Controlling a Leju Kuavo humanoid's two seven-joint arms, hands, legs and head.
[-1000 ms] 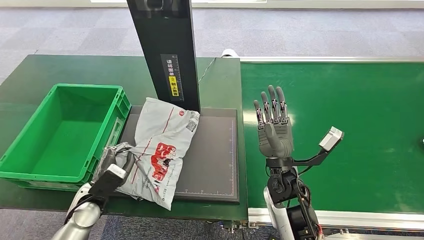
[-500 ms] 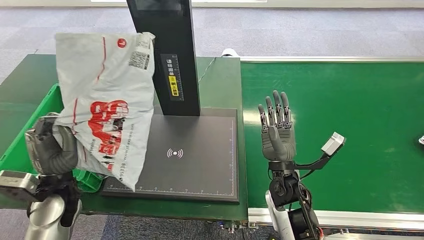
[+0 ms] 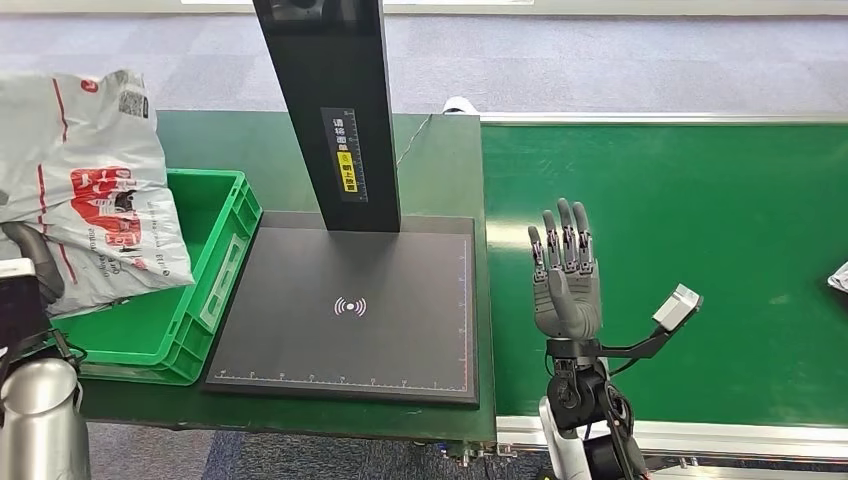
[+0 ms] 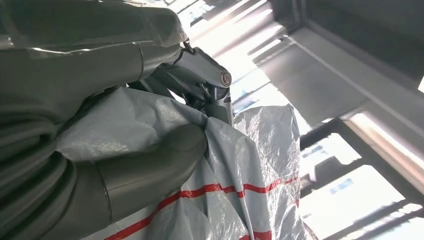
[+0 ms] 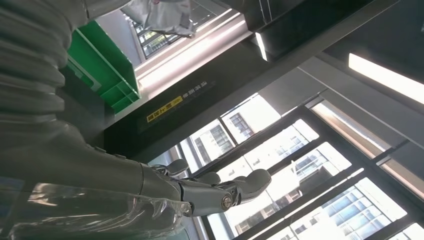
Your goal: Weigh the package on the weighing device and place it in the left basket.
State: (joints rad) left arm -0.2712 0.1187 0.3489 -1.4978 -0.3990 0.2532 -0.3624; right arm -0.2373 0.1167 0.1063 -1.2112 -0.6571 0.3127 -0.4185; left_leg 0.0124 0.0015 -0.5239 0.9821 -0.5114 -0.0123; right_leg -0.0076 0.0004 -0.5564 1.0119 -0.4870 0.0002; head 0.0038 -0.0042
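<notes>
The package (image 3: 90, 190) is a grey plastic mailer with red print, raised above the left part of the green basket (image 3: 215, 275). My left hand (image 3: 30, 265) grips its lower edge at the picture's far left; in the left wrist view the thumb (image 4: 150, 165) pinches the crumpled package (image 4: 250, 170). The weighing device's black plate (image 3: 350, 305) lies bare, its black post (image 3: 330, 100) rising behind. My right hand (image 3: 563, 275) stands upright with its fingers spread, holding nothing, over the green belt right of the plate. In the right wrist view the right hand (image 5: 215, 192) is spread.
A green conveyor belt (image 3: 700, 220) runs along the right side, with a pale object (image 3: 838, 277) at its right edge. The basket and the scale rest on a dark green table (image 3: 440, 160). Grey carpet lies beyond.
My left hand has lifted the package off the scale plate and carried it left, over the green basket. My right hand has drifted slightly right and lower, still spread.
</notes>
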